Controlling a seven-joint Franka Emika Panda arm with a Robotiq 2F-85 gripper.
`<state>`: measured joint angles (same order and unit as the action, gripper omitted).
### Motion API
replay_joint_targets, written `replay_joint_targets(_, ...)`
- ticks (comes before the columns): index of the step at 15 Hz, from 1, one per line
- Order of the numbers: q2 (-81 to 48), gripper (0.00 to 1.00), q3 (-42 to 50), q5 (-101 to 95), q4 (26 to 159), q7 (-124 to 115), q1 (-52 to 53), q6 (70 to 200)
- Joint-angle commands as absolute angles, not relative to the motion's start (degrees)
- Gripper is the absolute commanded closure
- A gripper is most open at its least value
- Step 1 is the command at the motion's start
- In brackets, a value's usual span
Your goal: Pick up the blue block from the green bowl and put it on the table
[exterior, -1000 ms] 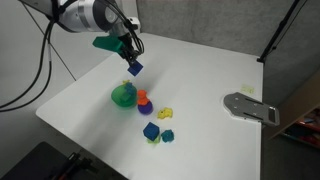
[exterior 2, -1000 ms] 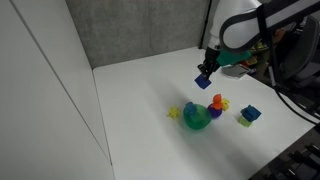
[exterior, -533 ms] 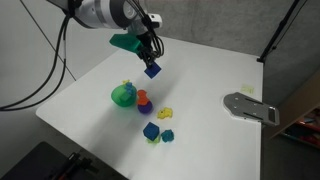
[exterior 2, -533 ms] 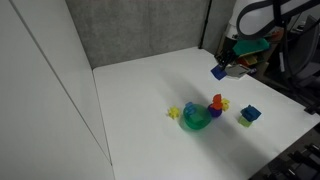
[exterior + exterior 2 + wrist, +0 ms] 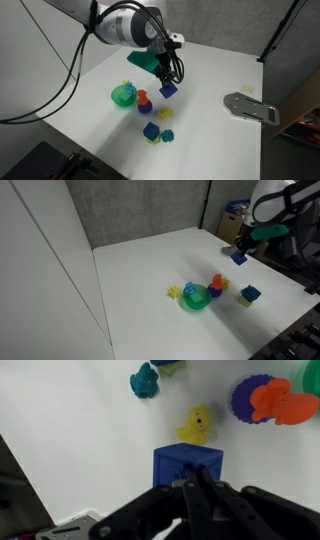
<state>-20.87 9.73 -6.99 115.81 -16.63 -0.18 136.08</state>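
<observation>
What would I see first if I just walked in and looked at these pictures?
The robot's gripper grabs the eye first: it holds a blue block over the white table. Then comes the bright green bowl, sitting on the table beside a small bunch of colourful toys, with another blue cube a little apart.

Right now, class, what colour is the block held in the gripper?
Solid blue. The blue block shows best in the wrist view, clamped in the gripper.
</observation>
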Motion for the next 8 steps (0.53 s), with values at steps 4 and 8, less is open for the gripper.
replay_joint_targets(4, -23.2, 0.97, 12.4, -9.4, 118.4, -17.2, -2.7, 135.8)
replay_joint_targets(8, -26.2, 0.97, 14.0, -10.0, 119.1, -17.2, -3.7, 135.9)
